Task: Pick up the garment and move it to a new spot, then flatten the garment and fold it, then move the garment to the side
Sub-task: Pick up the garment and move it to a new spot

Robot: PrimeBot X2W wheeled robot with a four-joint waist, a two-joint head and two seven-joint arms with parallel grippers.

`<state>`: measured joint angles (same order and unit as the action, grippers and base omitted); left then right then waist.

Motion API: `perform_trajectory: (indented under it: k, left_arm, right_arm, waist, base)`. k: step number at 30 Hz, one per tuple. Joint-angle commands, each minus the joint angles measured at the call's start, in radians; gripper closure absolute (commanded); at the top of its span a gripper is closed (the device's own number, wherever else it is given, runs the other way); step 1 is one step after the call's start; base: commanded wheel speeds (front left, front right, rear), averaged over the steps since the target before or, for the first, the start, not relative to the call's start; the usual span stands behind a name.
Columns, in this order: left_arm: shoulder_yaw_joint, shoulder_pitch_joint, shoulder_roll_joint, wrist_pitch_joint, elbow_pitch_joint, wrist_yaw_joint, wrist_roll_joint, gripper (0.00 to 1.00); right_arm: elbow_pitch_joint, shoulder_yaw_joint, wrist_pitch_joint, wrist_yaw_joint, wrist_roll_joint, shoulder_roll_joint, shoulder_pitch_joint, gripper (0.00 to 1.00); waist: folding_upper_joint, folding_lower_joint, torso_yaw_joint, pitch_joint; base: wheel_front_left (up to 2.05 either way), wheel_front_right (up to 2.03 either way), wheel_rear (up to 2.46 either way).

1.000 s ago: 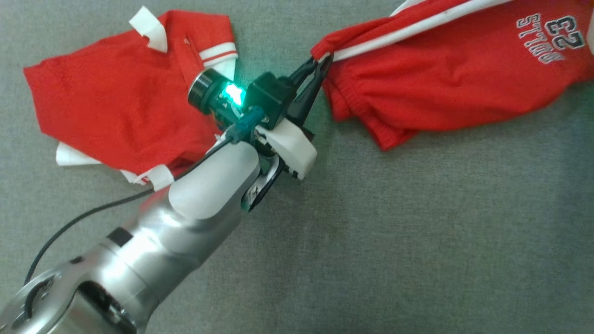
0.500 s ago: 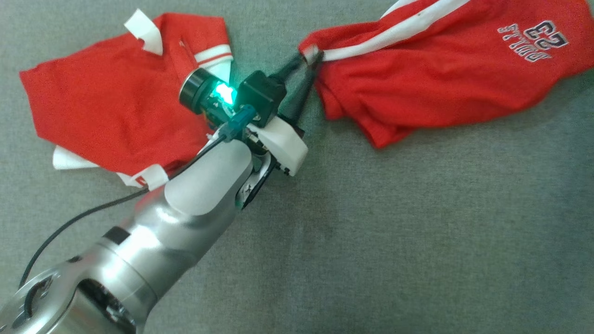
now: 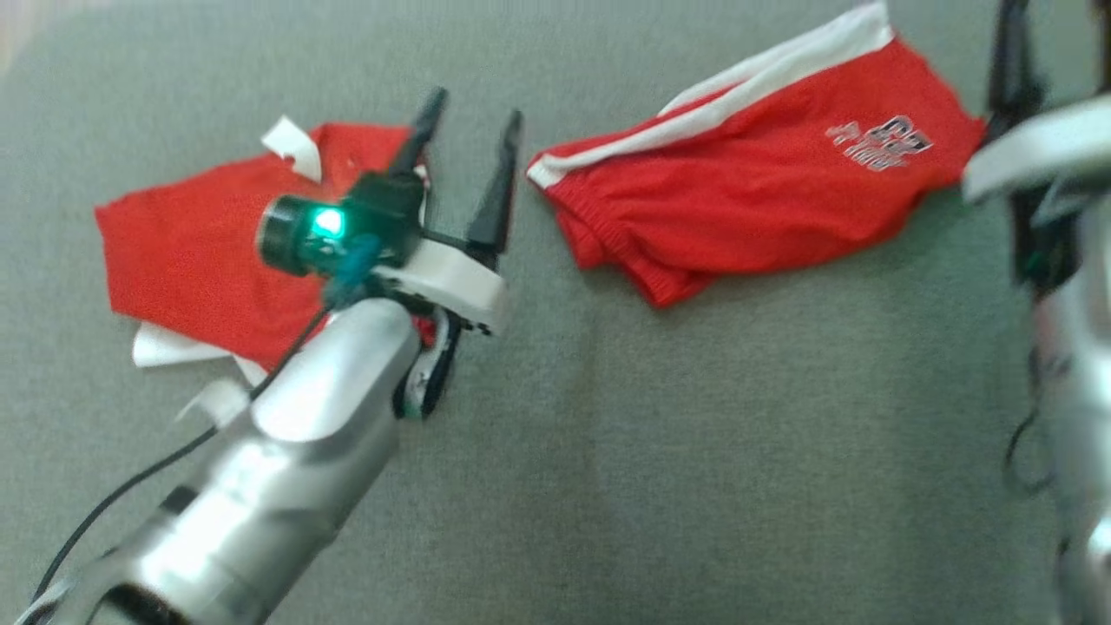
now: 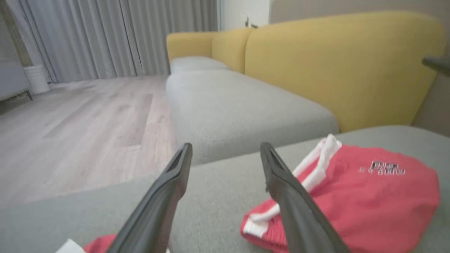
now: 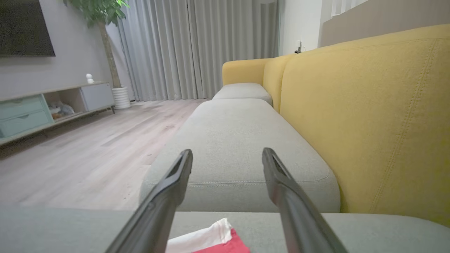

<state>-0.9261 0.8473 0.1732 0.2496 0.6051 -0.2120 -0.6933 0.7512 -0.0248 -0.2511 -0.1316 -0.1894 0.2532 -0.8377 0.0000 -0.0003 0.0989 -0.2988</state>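
Finds left gripper and right gripper spread wide, both empty. Finds red shorts bunched on grey cushion, near left gripper, apart. Risks pinching one layer only, folds possibly overlapping under blur, or snagging nearby red shirt.

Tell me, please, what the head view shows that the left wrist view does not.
Head view, not the left wrist view: the left arm's silver forearm with its green light, and most of the red shirt. Left wrist view, not the head view: the yellow sofa back, grey curtains and wooden floor. Both: the open left gripper, the red shorts lying free beside it, and the grey cushion under them.
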Motion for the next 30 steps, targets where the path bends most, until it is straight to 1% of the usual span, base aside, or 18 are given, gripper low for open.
perform_trajectory:
  k: [1,5,7,11,15,20,23,26,30]
  left_arm:
    - [0.074,0.004,0.039,0.011,-0.068,-0.021,0.023,0.00]
    - [0.197,-0.119,0.067,0.012,-0.219,-0.060,0.088,0.00]
    - [0.258,-0.198,0.078,0.012,-0.278,-0.073,0.117,0.00]
    - [0.359,-0.369,0.081,0.012,-0.366,-0.070,0.168,0.00]
    - [0.430,-0.518,0.061,0.012,-0.399,-0.052,0.214,0.00]
    - [0.510,-0.636,0.006,0.012,-0.404,-0.014,0.245,0.00]
    - [0.551,-0.663,-0.019,0.012,-0.401,0.015,0.272,0.00]
    - [0.572,-0.659,-0.038,0.012,-0.394,0.048,0.306,0.00]
    - [0.599,-0.629,-0.059,0.012,-0.391,0.079,0.341,0.00]
  right_arm:
    - [-0.074,-0.016,-0.010,0.001,-0.017,-0.024,0.049,0.00]
    - [-0.195,-0.022,-0.010,0.001,-0.027,-0.070,0.222,0.00]
    - [-0.242,-0.006,-0.010,0.001,-0.041,-0.108,0.305,0.00]
    - [-0.318,0.009,-0.011,0.001,-0.031,-0.160,0.456,0.00]
    - [-0.381,0.017,-0.011,0.001,-0.029,-0.192,0.585,0.00]
    - [-0.427,0.001,-0.010,0.001,-0.026,-0.202,0.677,0.00]
    - [-0.444,-0.012,-0.005,0.001,-0.048,-0.202,0.689,0.00]
    - [-0.457,-0.012,0.007,0.001,-0.056,-0.203,0.687,0.00]
    - [-0.477,0.003,0.030,0.001,-0.016,-0.203,0.649,0.00]
  waist:
    - [0.0000,0.0003,-0.021,0.061]
    - [0.0000,0.0003,-0.031,0.117]
    - [0.0000,0.0003,-0.039,0.144]
    - [0.0000,0.0003,-0.052,0.185]
    - [0.0000,0.0003,-0.064,0.211]
    - [0.0000,0.0003,-0.080,0.223]
    - [0.0000,0.0003,-0.085,0.216]
    - [0.0000,0.0003,-0.081,0.201]
    - [0.0000,0.0003,-0.068,0.153]
  base:
    - [0.00,0.00,0.00]
    - [0.00,0.00,0.00]
    - [0.00,0.00,0.00]
    - [0.00,0.00,0.00]
    - [0.00,0.00,0.00]
    - [0.00,0.00,0.00]
    - [0.00,0.00,0.00]
    - [0.00,0.00,0.00]
    - [0.00,0.00,0.00]
